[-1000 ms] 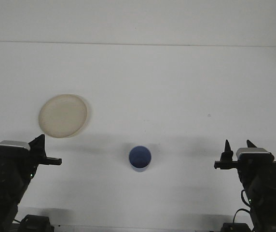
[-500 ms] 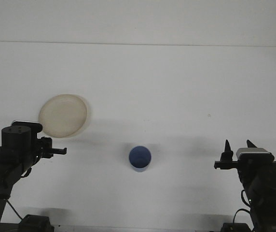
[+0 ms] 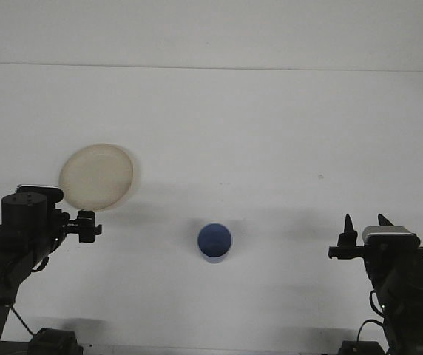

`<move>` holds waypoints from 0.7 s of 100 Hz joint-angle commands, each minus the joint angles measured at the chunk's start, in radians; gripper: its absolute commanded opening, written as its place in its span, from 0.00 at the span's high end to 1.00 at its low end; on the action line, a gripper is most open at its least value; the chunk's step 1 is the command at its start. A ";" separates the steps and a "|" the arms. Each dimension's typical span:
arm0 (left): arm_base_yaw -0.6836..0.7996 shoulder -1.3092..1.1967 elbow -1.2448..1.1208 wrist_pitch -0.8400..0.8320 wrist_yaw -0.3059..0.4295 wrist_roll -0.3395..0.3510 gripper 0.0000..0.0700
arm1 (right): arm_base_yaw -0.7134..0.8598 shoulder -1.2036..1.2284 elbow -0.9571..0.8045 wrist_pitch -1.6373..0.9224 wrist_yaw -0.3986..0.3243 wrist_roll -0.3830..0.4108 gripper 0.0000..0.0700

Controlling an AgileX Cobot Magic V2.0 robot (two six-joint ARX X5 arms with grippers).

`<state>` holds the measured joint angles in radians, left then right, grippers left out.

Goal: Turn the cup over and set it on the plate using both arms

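A small round blue cup (image 3: 214,242) stands on the white counter (image 3: 271,133), a little below the middle of the front view and roughly midway between the two arms, touched by neither; from this overhead angle only a flat blue disc inside a paler rim shows, and whether that is the base or the inside cannot be told. A round cream-coloured plate (image 3: 96,177) lies flat on the counter up and to the left of the cup, well apart from it. The left pincer (image 3: 86,225) reaches in from the lower left on its black arm, its tip pointing toward the cup and sitting just below the plate's lower edge; whether its fingers are spread or pressed together cannot be told from here. The right pincer (image 3: 363,225) sits at the lower right on its own black arm, with its two pointed fingers (image 3: 349,226) standing upward and spread apart, nothing between them. It is well away from the cup. A faint dark speck (image 3: 319,176) marks the counter on the right side.
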<state>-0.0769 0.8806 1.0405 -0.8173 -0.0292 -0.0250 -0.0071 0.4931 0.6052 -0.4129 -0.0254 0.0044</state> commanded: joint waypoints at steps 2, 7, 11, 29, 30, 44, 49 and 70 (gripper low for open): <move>-0.002 0.004 0.019 0.005 -0.004 -0.013 0.19 | 0.001 0.003 0.010 0.009 -0.001 0.007 0.35; -0.002 0.005 0.019 0.005 -0.004 -0.013 0.19 | 0.002 0.003 0.010 0.009 -0.001 0.007 0.35; -0.002 0.005 0.021 0.002 -0.004 -0.012 0.19 | 0.001 0.003 0.010 0.009 -0.001 0.007 0.35; -0.050 0.057 0.099 -0.053 0.004 -0.010 0.19 | 0.002 0.003 0.010 0.009 -0.001 0.007 0.35; -0.055 0.063 0.106 -0.058 0.004 -0.010 0.19 | 0.002 0.003 0.010 0.009 -0.001 0.007 0.35; -0.152 0.166 0.227 -0.128 0.004 -0.041 0.19 | 0.002 0.003 0.010 0.009 -0.001 0.007 0.35; -0.194 0.209 0.270 -0.148 0.004 -0.048 0.20 | 0.002 0.003 0.010 0.009 -0.001 0.007 0.35; -0.392 0.402 0.403 -0.158 0.004 -0.060 0.20 | 0.001 0.003 0.010 0.009 -0.001 0.006 0.35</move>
<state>-0.4213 1.2312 1.4048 -0.9745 -0.0273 -0.0719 -0.0071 0.4931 0.6052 -0.4129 -0.0254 0.0044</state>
